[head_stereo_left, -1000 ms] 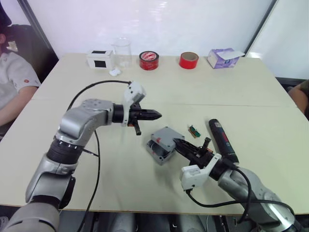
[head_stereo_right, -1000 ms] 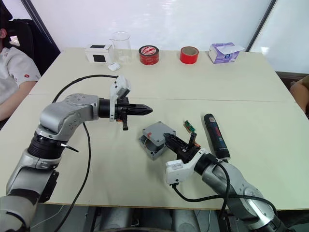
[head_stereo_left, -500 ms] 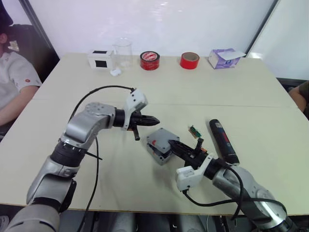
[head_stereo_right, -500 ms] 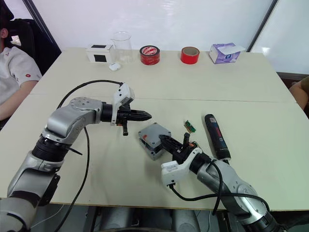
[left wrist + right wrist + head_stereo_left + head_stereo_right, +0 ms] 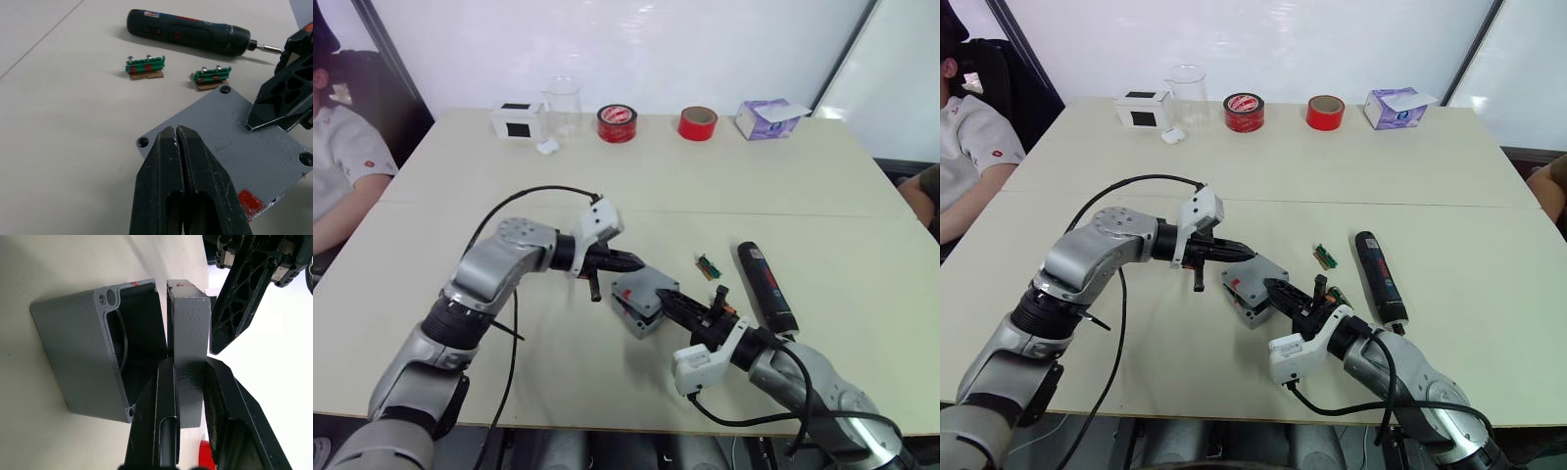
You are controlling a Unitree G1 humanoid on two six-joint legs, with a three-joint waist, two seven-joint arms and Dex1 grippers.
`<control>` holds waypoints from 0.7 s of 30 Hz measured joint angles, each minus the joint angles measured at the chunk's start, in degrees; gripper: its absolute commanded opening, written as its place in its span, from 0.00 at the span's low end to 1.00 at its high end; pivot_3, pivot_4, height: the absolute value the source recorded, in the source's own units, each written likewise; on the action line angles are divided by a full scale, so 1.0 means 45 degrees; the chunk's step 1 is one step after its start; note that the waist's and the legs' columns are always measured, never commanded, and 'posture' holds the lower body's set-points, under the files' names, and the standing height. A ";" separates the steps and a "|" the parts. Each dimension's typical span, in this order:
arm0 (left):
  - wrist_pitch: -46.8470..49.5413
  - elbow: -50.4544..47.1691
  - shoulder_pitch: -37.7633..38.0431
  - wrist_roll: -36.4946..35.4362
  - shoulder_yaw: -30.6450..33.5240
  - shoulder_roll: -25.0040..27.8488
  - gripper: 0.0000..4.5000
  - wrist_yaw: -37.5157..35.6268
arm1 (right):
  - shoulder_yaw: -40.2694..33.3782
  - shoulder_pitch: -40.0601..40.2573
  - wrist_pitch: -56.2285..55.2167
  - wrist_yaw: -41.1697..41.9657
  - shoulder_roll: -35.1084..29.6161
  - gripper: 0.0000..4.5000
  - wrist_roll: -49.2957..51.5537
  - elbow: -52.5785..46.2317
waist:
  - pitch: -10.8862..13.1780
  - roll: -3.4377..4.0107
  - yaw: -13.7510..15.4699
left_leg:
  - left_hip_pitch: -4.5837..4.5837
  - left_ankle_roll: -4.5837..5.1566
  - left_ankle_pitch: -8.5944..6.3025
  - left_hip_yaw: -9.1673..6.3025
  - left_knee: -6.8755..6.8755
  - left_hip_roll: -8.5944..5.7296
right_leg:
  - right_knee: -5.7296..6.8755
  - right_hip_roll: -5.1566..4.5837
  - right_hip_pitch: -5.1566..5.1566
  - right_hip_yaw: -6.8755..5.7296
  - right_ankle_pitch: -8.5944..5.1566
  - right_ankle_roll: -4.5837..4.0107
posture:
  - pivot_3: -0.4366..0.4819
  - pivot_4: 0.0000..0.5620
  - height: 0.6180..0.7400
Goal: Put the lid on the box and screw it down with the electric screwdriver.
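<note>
The grey lid (image 5: 644, 290) stands tilted over the open grey box (image 5: 83, 367), its lower edge against the box's rim. My right gripper (image 5: 674, 302) is shut on the lid's edge, one finger on each face. My left gripper (image 5: 176, 134) is shut and holds nothing. Its tips are at the lid's far corner, beside a screw hole. The electric screwdriver (image 5: 766, 284), black with red markings, lies on the table to the right of the box, bit towards me.
Two small green blocks with screws standing in them lie between the box and the screwdriver. Along the far edge stand a white box (image 5: 518, 119), a glass beaker (image 5: 562, 103), two red tape rolls (image 5: 618, 123) (image 5: 697, 122) and a purple tissue box (image 5: 769, 117). A person (image 5: 337, 166) sits at the left.
My left gripper has moved right and down until its shut tips reach the lid. The right gripper has kept its hold and shifted the lid slightly left.
</note>
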 measured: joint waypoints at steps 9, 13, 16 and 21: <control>-0.1452 -0.0251 0.0169 0.1519 -0.1132 0.0385 0.00 -0.0518 | 0.0090 0.0122 -0.0059 0.0610 0.0027 0.51 0.0068 0.0153 | -0.0019 -0.0005 0.0024 | 0.0158 0.0055 -0.0034 0.0007 -0.0001 0.0002 | -0.0011 -0.0002 0.0167 0.0001 -0.0039 -0.0037 | 0.48 0.27 1.00; -0.1970 -0.0184 0.0188 0.2083 -0.1379 0.0353 0.00 -0.0579 | -0.0140 0.0048 -0.0161 0.0637 0.0023 0.84 0.0207 0.0017 | -0.0037 -0.0021 0.0023 | 0.0268 0.0079 -0.0050 0.0003 -0.0001 0.0005 | -0.0019 -0.0004 0.0280 0.0001 -0.0075 -0.0081 | 0.48 0.27 1.00; -0.2639 0.0043 0.0290 0.2561 -0.1573 0.0231 0.00 -0.0573 | -0.0292 0.0152 -0.0238 0.0636 0.0015 0.91 0.0228 -0.0135 | -0.0077 -0.0034 0.0040 | 0.0331 0.0083 -0.0054 0.0004 -0.0012 0.0006 | -0.0019 -0.0005 0.0335 0.0001 -0.0089 -0.0082 | 0.48 0.27 1.00; -0.3784 0.0482 0.0545 0.3309 -0.1824 -0.0112 0.00 -0.0446 | -0.0585 0.0827 -0.0285 0.0726 -0.0075 0.91 0.0394 -0.0410 | -0.0251 -0.0059 0.0152 | 0.0412 0.0119 -0.0079 0.0007 -0.0022 0.0015 | -0.0026 -0.0013 0.0413 0.0001 -0.0127 -0.0090 | 0.48 0.27 1.00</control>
